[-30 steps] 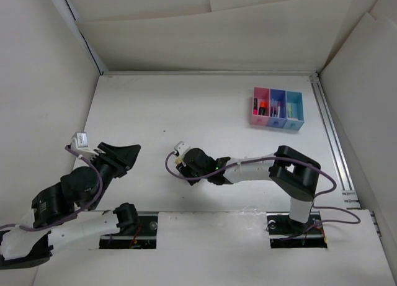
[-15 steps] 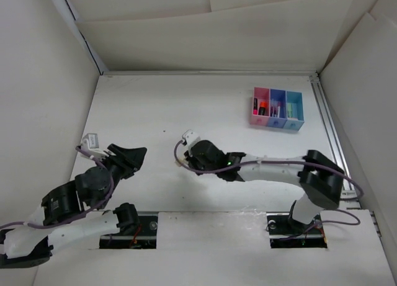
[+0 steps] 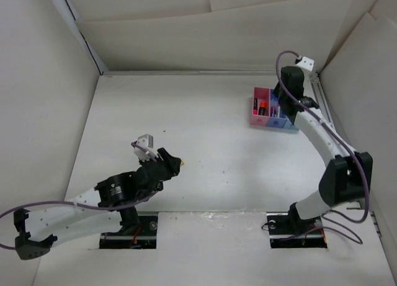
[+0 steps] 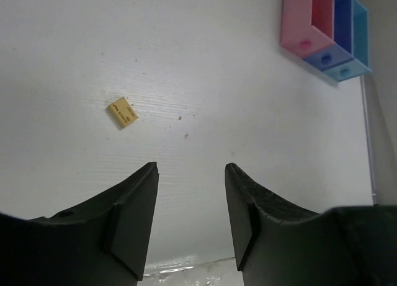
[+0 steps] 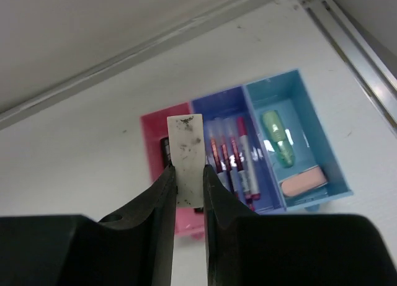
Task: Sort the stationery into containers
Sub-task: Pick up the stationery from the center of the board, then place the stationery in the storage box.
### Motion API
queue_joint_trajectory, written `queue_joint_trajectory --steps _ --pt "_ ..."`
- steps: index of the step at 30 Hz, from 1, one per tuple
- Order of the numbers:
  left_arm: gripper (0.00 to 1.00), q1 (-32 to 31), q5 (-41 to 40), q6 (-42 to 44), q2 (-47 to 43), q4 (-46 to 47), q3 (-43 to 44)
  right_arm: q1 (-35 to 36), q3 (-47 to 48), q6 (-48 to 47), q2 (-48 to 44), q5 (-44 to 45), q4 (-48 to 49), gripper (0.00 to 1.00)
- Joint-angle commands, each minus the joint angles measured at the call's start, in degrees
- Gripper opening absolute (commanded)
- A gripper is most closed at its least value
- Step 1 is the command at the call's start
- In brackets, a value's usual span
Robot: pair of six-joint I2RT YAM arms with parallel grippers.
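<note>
My right gripper (image 5: 187, 170) is shut on a smudged whitish eraser (image 5: 186, 136), held upright above the containers. Beneath it are the pink bin (image 5: 154, 129), the darker blue bin (image 5: 224, 105) holding red pens (image 5: 234, 154), and the light blue bin (image 5: 299, 106) with a green eraser (image 5: 276, 139) and a pink eraser (image 5: 302, 180). A black highlighter (image 5: 165, 151) in the pink bin is mostly hidden behind the eraser. In the top view the right gripper (image 3: 279, 103) hangs over the bins (image 3: 293, 110). My left gripper (image 4: 191, 173) is open and empty, just short of a beige eraser (image 4: 123, 111) lying on the table.
A metal rail (image 3: 332, 137) runs along the table's right edge beside the bins. White walls enclose the table on the left, back and right. In the left wrist view the bins (image 4: 298, 19) stand far off at the upper right.
My right arm swung from the table's middle to above the bins, carrying the whitish eraser. My left arm reached right and slightly back toward the beige eraser, its jaws a little wider.
</note>
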Motion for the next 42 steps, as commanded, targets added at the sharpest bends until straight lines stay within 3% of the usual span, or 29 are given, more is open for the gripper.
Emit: queue_joint_trajectory --steps 1,9,17,21,22,26,32,33,35,36,37,39,42 --pt "0.43 0.1 0.9 0.9 4.1 7.0 -1.5 -4.2 7.5 4.1 8.0 1.8 -6.9 0.0" --pt "0.48 0.6 2.7 3.2 12.0 12.9 -3.8 -11.4 18.0 3.6 22.2 0.7 -13.2 0.01" --pt "0.48 3.1 3.5 5.2 12.1 15.7 -4.9 -16.2 15.4 4.1 24.8 -1.5 -12.7 0.02" --pt "0.48 3.1 3.5 5.2 12.1 15.1 -4.9 -16.8 14.9 4.1 24.8 -2.0 -12.1 0.24" --pt "0.48 3.1 3.0 5.2 12.1 14.1 -4.3 -16.8 14.9 4.1 24.8 -2.0 -12.1 0.44" --pt "0.48 3.1 1.8 5.2 8.8 11.6 -3.8 -16.8 12.3 4.1 19.3 -3.4 -10.8 0.6" --pt "0.48 3.1 -0.4 2.4 3.4 4.9 -2.1 -11.9 6.4 2.7 5.8 -5.1 -9.3 0.58" --pt "0.48 3.1 -1.2 1.8 1.2 2.2 -2.1 -10.7 5.1 1.5 3.8 -9.4 -7.4 0.54" --pt "0.47 3.1 -1.9 0.6 -1.4 -0.5 -0.7 -5.5 0.2 0.8 -0.2 -14.3 -4.8 0.47" --pt "0.45 3.1 -2.5 -0.2 -4.5 -3.2 -0.7 -3.4 -1.7 -0.3 -3.7 -17.2 -3.3 0.37" --pt "0.45 3.1 -3.0 -1.2 -6.1 -4.4 0.0 1.0 -3.5 -1.1 -4.9 -23.5 0.6 0.33" --pt "0.43 3.1 -1.9 -1.2 -10.8 -4.4 -0.6 6.1 -7.2 -1.9 -5.5 -26.8 2.4 0.21" --pt "0.43 3.1 -1.2 -2.7 -14.1 -6.0 -0.6 16.9 -8.5 -3.4 -0.7 -27.8 3.6 0.23"
